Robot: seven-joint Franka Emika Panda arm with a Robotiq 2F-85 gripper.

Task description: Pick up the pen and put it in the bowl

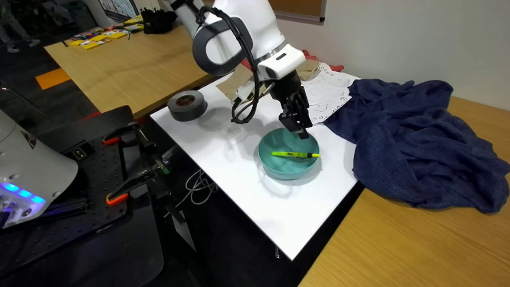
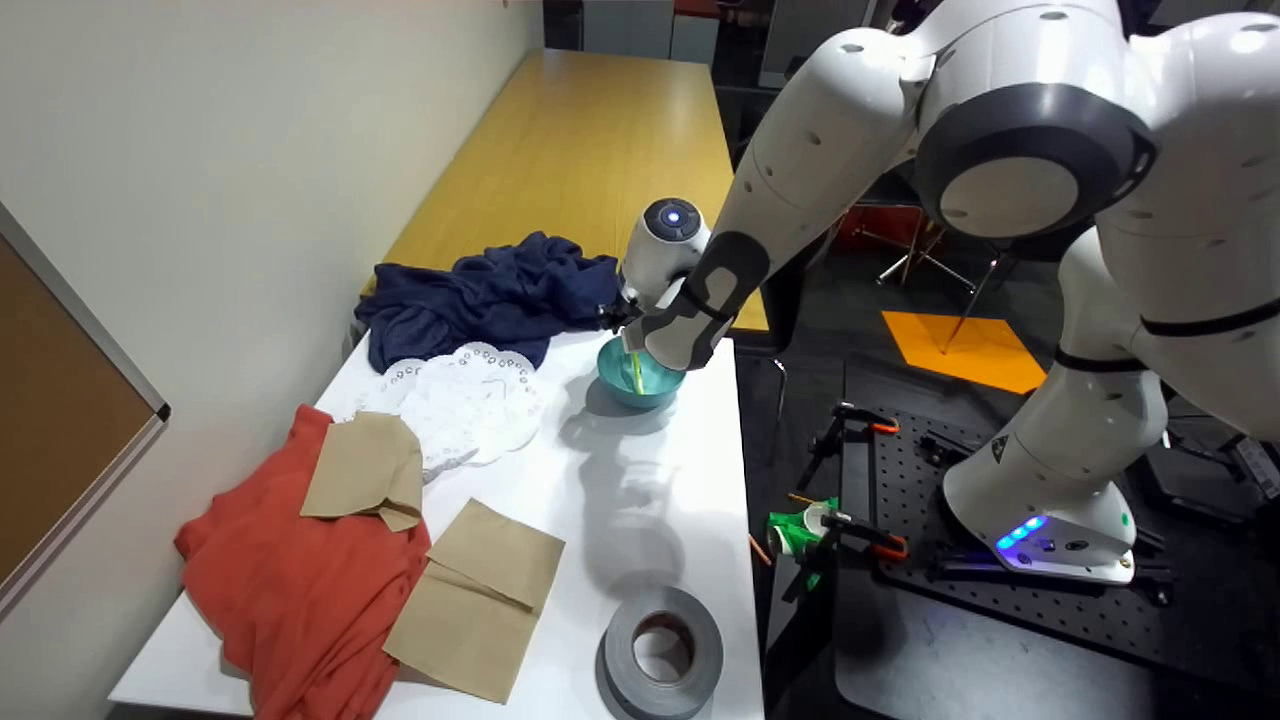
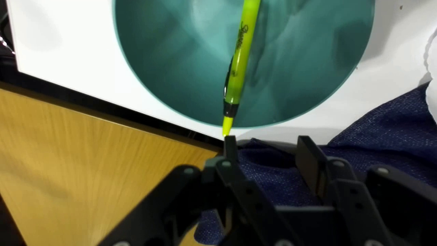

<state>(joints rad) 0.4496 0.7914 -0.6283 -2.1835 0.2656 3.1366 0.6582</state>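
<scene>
Tool [image 3: 267, 147] near teal bowl [image 3: 170, 68], pen [image 3: 240, 63] inside, tip past rim.

White arm [image 2: 805, 165], black gripper [image 3: 268, 146], I'm sporting black cables [image 1: 242, 42] at twelve o'clock, blue lights [image 1: 24, 193] at nine in an exterior view!

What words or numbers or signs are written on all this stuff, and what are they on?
"Sharpie": on the yellow-green pen, in the wrist view.
Tiny mark nearer the black band: too blurred to read.
Dark label on the robot's base: too small.
Printing on the yellow packs: too small.
No readable numbers.
</scene>
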